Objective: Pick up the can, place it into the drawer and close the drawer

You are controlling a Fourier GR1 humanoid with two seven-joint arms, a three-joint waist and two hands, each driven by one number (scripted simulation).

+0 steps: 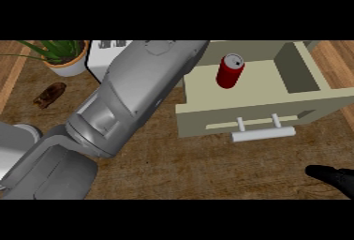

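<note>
Red and glossy, the can (230,71) stands upright inside the open drawer (307,110), toward its back at about one o'clock from the middle of the view, with nothing touching it. Judging from its look, it is a thin metal drink can: light, stiff along its height, easily dented at the side wall, and smooth enough to slip. Were it to be moved again, the best hold would be around the middle of the cylinder, thumb on one side and fingers on the other, not at the rim.

With the can already in place, what the task seems to call for next is closing the cream drawer. Its pale bar handle (263,134) sits on the front panel at about four o'clock, facing the robot; a flat push on that panel should slide it shut, and the tall can might topple if the drawer is shoved quickly.

A big grey left forearm (131,103) crosses the wooden desk (207,164) from seven o'clock up to twelve; its hand is hidden, so I cannot tell how it stands. At five o'clock the black right hand (335,177) rests low, fingers relaxed and holding nothing.
</note>
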